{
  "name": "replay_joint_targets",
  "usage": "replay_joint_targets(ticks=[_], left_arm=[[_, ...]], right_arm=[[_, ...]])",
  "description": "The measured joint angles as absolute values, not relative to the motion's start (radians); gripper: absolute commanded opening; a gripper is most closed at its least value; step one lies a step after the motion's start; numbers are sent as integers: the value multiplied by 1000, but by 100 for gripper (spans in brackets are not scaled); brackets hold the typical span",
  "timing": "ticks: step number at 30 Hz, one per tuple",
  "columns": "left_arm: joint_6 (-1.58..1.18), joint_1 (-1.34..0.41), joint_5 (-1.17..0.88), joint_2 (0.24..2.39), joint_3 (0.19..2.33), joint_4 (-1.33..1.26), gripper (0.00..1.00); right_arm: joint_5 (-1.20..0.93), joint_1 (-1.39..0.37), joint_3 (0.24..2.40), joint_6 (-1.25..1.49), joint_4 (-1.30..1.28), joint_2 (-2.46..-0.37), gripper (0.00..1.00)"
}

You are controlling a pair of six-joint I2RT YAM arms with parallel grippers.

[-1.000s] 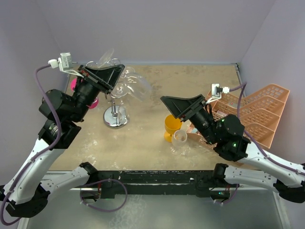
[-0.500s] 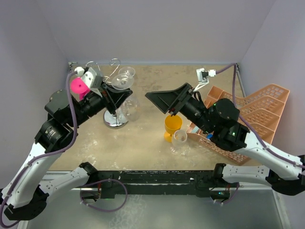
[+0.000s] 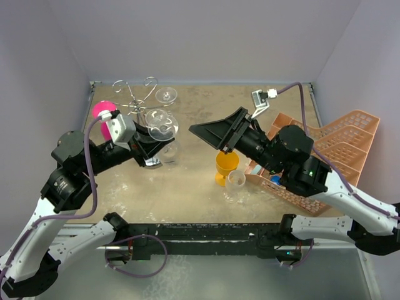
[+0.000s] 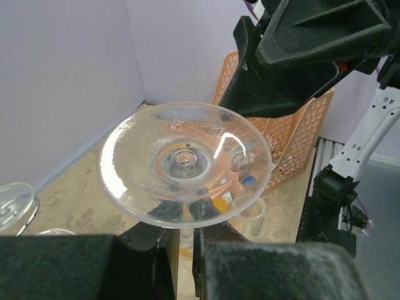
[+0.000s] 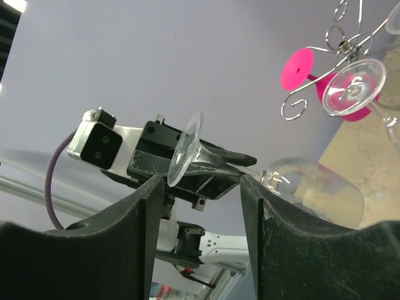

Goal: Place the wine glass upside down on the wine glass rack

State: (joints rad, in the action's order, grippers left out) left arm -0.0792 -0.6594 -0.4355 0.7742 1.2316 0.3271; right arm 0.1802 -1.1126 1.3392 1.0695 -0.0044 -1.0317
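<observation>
My left gripper point(image 4: 181, 220) is clamped along the stem of the wine glass point(image 4: 187, 159), foot nearest my wrist camera, bowl out past the fingertips and tilted lower. It hangs in the air at 5 o'clock of the wine glass rack point(image 3: 132, 103), not touching it. My right gripper point(image 3: 206, 131) waits at 3 o'clock, jaws apart, holding nothing. As I read it, handing the glass over to my right gripper comes next, then hanging: bowl down, foot raised over a free scroll arm, stem slid in from the open side, well clear of the pink glass point(image 3: 103, 112) at 9 o'clock.
</observation>
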Motion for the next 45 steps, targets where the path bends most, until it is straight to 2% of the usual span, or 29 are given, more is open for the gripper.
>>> replay_joint_targets(ticks=[10, 16, 26, 28, 29, 30, 34, 37, 45], left_arm=[[7, -659, -504, 781, 1231, 323, 0], [31, -659, -533, 785, 1230, 339, 0], [47, -659, -615, 801, 1201, 341, 0], [48, -659, -622, 803, 1195, 347, 0], [48, -657, -624, 804, 1193, 352, 0], [50, -657, -626, 805, 1191, 352, 1], [44, -657, -627, 809, 1182, 348, 25], [11, -656, -619, 826, 1196, 364, 35], [-117, -656, -596, 833, 1179, 344, 45]], right_arm=[[84, -1113, 1380, 1075, -20, -1103, 53], [54, -1113, 1380, 1074, -23, -1115, 46], [31, -1113, 1362, 1113, -23, -1131, 21], [35, -1113, 1345, 1133, -23, -1122, 13], [37, -1112, 1337, 1142, -23, -1117, 5], [42, -1112, 1325, 1163, -25, -1109, 0], [64, -1113, 1306, 1220, -34, -1092, 0], [96, -1114, 1291, 1236, -53, -1073, 0], [229, -1114, 1271, 1266, -141, -1008, 0]])
